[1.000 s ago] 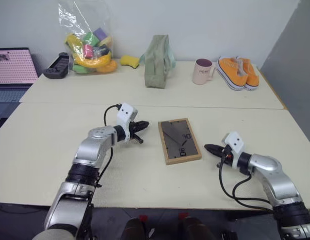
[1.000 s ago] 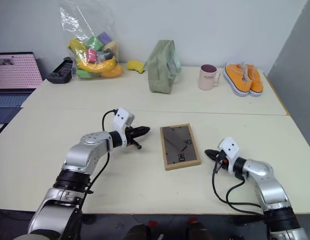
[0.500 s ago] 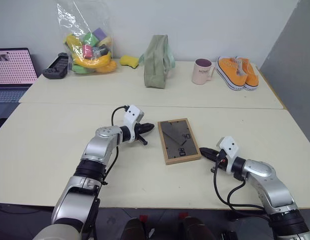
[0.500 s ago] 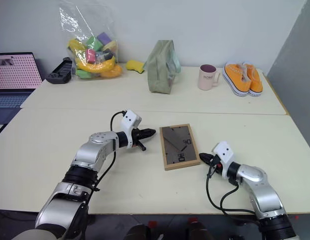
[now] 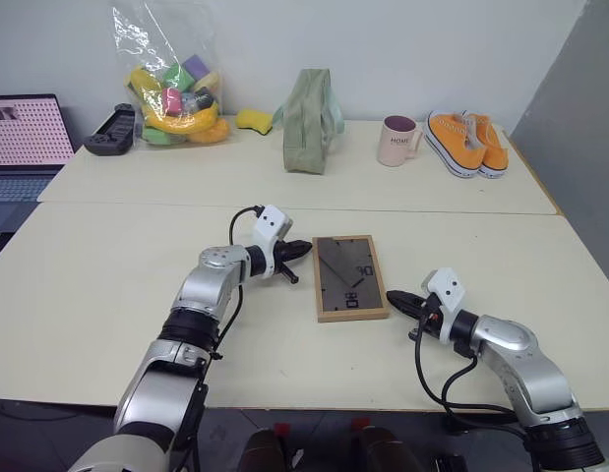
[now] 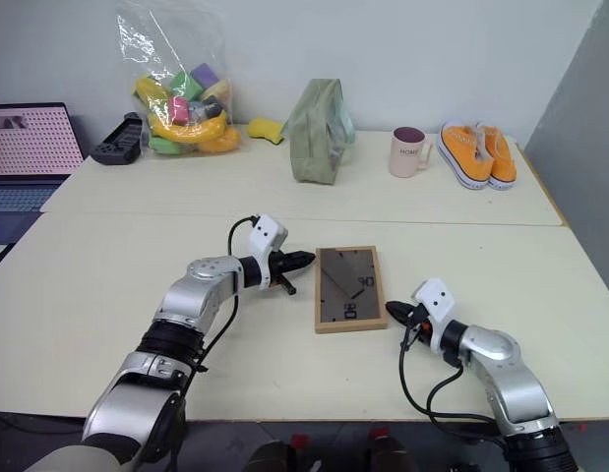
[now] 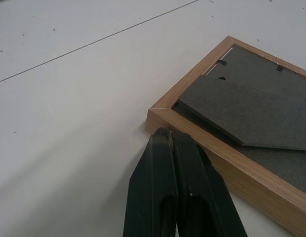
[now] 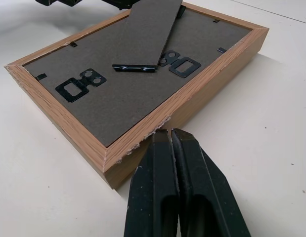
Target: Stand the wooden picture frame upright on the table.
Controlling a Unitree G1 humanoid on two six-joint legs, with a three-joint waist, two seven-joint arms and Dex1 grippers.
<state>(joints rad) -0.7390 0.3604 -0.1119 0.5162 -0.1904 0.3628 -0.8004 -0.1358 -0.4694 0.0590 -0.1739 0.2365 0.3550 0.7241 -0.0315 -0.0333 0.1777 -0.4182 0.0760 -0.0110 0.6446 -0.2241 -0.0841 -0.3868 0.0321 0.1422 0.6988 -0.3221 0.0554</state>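
Your small light-wood picture frame (image 5: 350, 277) lies flat, dark grey back up (fold-out stand visible on it), mid-width on the cream-beige rectangular table (image 5: 78, 285), nearer its front edge. Your left gripper (image 5: 302, 248) has its black fingers pressed together, tips at the frame's far left corner, seemingly touching the wood. Your right gripper (image 5: 394, 298) is pressed together too, tips against the frame's near right corner. Nothing pinched by either one. Frame not upright yet.

Bright, even light; soft shadows.
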